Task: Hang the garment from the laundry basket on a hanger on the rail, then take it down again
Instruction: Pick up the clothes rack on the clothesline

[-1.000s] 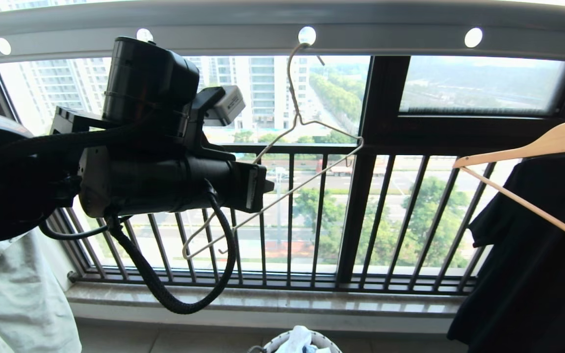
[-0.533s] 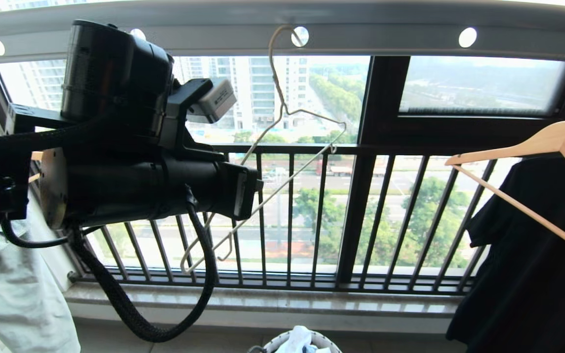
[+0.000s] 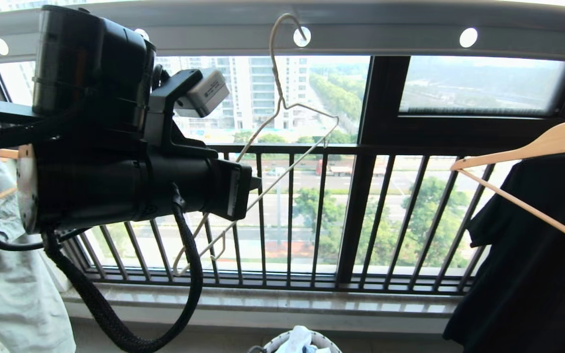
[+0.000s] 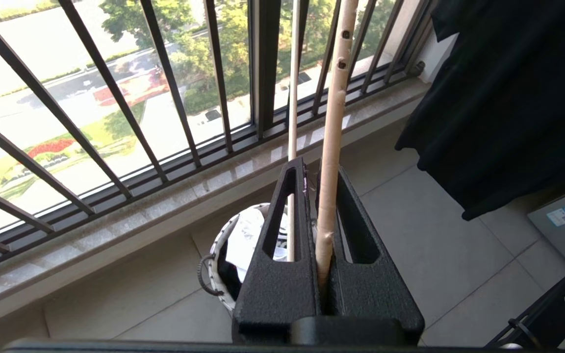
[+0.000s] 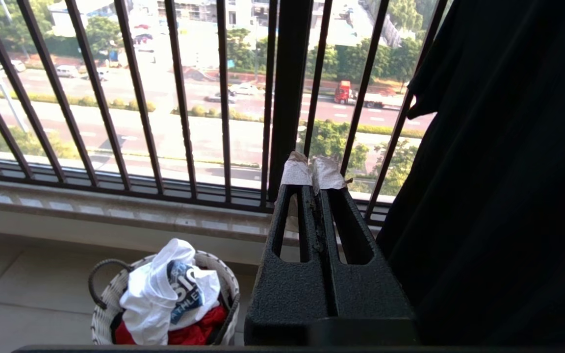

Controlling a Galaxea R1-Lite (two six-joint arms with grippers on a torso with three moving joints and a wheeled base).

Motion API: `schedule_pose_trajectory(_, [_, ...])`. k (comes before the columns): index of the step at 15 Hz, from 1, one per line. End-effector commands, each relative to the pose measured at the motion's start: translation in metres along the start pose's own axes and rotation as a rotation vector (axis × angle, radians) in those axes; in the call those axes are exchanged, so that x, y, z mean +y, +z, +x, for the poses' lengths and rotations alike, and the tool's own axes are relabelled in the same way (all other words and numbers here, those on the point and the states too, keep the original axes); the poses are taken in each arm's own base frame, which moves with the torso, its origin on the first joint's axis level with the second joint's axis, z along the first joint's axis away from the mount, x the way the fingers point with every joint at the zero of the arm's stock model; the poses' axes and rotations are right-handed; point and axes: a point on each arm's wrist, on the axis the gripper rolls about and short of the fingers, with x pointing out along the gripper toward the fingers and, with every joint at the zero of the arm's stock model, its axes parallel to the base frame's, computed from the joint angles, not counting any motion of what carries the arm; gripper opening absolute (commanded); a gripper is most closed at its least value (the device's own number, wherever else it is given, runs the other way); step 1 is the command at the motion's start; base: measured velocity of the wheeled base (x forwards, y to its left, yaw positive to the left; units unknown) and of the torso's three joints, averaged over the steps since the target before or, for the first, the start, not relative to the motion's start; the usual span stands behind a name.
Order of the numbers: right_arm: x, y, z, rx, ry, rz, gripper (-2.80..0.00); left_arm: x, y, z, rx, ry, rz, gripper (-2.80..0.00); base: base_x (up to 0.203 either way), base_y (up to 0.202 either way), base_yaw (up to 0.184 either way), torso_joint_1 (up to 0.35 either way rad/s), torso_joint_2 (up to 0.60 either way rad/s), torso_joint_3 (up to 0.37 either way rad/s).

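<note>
The thin cream wire hanger hangs tilted under the grey rail. Its hook arches up in front of the rail, with the tip at a round hole. Whether the tip is still through the hole I cannot tell. My left gripper is shut on the hanger's left shoulder, level and well above the floor. The white garment with its navy logo lies bunched in the laundry basket on the floor by the sill. My right gripper is shut and empty, low on the right.
A wooden hanger carries a black shirt at the right. The black balcony railing and stone sill run behind. Red cloth lies under the garment. Pale fabric hangs at the far left.
My left gripper has risen and drawn left with the hanger. The hook, which sat in the rail's hole, has lifted so its arch now stands above the hole.
</note>
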Motion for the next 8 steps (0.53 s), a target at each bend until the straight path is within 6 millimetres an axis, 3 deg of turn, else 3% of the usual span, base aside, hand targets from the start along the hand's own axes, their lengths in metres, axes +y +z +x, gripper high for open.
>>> schedule_pose_trajectory(1, [0.000,0.000,0.000,0.001,0.001,0.000,-2.80,0.000,0.001,-0.009,-0.016,-0.001,-0.001,-2.80,0.000,0.000,0.000,0.000,0.00,0.000])
schedule_pose_trajectory(8, [0.000,0.000,0.000,0.000,0.001,-0.001,-2.80,0.003,0.001,-0.041,-0.066,0.010,0.008,-2.80,0.000,0.000,0.000,0.000,0.00,0.000])
